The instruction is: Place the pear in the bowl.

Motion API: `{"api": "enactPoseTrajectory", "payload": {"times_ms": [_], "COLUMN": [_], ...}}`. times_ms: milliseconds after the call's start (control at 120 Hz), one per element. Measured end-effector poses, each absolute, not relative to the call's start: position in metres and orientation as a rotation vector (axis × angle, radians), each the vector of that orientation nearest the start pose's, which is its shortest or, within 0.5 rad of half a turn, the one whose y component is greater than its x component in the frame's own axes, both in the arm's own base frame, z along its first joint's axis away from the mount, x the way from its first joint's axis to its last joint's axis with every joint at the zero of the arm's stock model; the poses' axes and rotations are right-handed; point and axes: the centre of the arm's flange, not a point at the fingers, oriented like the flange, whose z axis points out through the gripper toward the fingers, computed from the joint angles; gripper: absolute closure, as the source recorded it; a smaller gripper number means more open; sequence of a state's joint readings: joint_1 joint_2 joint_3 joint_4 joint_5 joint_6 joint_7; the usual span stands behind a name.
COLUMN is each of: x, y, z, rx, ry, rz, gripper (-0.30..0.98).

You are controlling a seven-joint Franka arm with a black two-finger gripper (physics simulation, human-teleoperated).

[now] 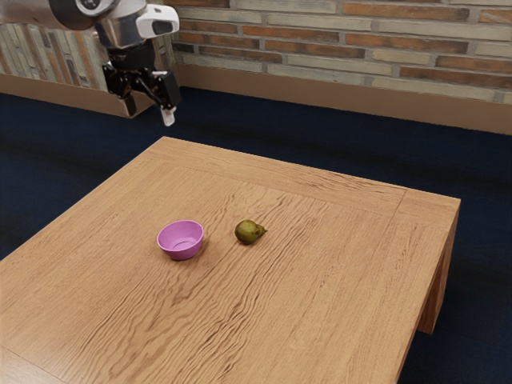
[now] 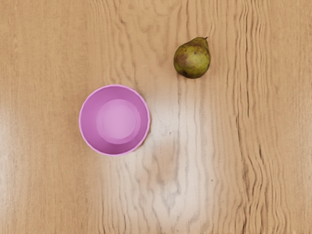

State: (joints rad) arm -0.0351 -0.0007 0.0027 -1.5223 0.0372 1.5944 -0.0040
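Observation:
High above the table's far left corner in the exterior view, my black gripper (image 1: 150, 113) hangs open, its two fingers apart with nothing between them. A green-brown pear (image 1: 249, 232) lies on its side on the tabletop, its stem end toward the exterior view's right. Beside it, with a gap of bare wood, stands an upright pink-purple bowl (image 1: 182, 241). From above, the wrist view looks into the bowl (image 2: 116, 121) and finds nothing inside; the pear (image 2: 192, 59) rests apart from its rim.
The wooden table (image 1: 336, 280) has its far edge toward a brick wall (image 1: 344, 40). Dark blue floor (image 1: 320, 132) surrounds the table, and one table leg (image 1: 434, 296) stands at the exterior view's right.

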Motion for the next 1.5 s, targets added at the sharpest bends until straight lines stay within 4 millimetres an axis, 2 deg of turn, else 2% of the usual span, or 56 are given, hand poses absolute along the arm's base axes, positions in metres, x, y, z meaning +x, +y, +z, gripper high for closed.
{"api": "enactPoseTrajectory", "payload": {"times_ms": [192,267,325,408,517,717,925,1058,1308,1500], "x": [0.558,0.566,0.575,0.585,0.6,0.621,0.636,0.65,0.686,0.7], "y": [-0.024,-0.027,-0.03,-0.038,-0.05,-0.063,-0.079,-0.074,-0.067,-0.071], "z": [0.647,0.632,0.605,0.551,0.491,0.426,0.413,0.378,0.36,0.32], "rx": [-3.12,-3.122,-3.123,-3.122,-3.122,-3.123,-3.118,-3.09,-3.02,-2.981], "ry": [0.067,0.077,0.085,0.106,0.136,0.168,0.388,0.553,0.845,1.01], "rz": [-0.104,-0.067,-0.008,0.077,0.128,0.146,0.014,0.032,-0.039,0.018], "gripper": [0.0,0.0,0.0,0.0,0.0,0.0,0.0,0.0,0.0,0.0]}}
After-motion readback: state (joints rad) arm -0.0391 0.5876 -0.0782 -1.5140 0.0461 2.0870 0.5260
